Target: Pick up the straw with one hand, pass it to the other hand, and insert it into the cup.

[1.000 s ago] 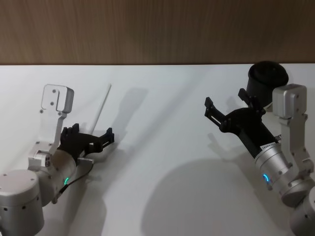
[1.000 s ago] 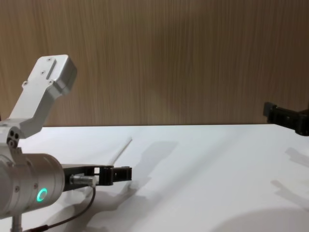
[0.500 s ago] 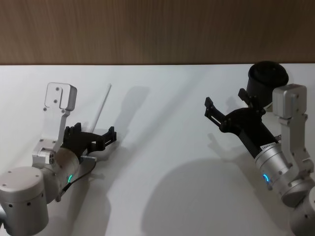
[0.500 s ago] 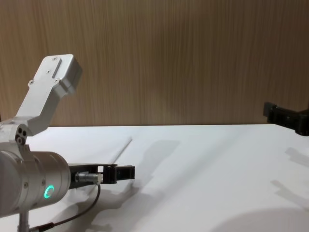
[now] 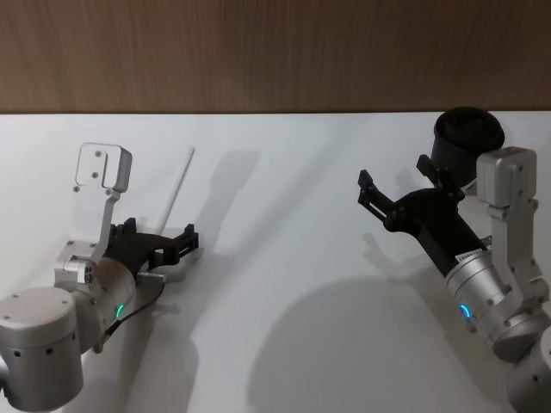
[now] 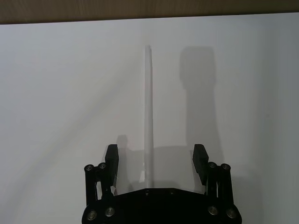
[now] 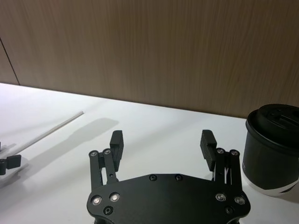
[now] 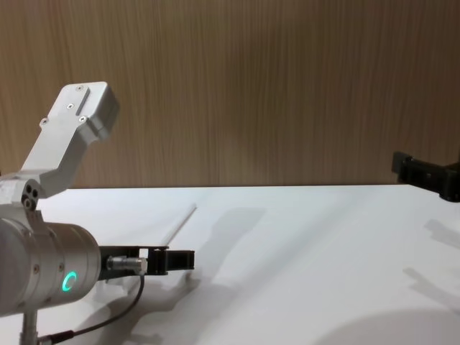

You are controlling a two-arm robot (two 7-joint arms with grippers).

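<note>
The straw (image 5: 178, 185) is a thin white tube lying flat on the white table at the left. In the left wrist view the straw (image 6: 148, 112) runs straight between the fingers, with its near end at the palm. My left gripper (image 5: 162, 231) is low over that near end and open, a finger on each side and a gap to each (image 6: 155, 156). The chest view has the straw (image 8: 180, 224) just beyond the left gripper (image 8: 176, 260). My right gripper (image 5: 398, 176) hovers open and empty (image 7: 162, 140) beside the black lidded cup (image 5: 467, 138), which stands upright at the back right (image 7: 273, 149).
A wooden wall runs along the table's (image 5: 284, 284) far edge. A thin black cable (image 8: 108, 327) hangs under the left arm. The left arm's silver camera block (image 5: 102, 168) rises beside the straw.
The left arm has shifted slightly, its gripper edging forward and then back and a little lower around the straw's end. The straw, cup and right arm have not moved.
</note>
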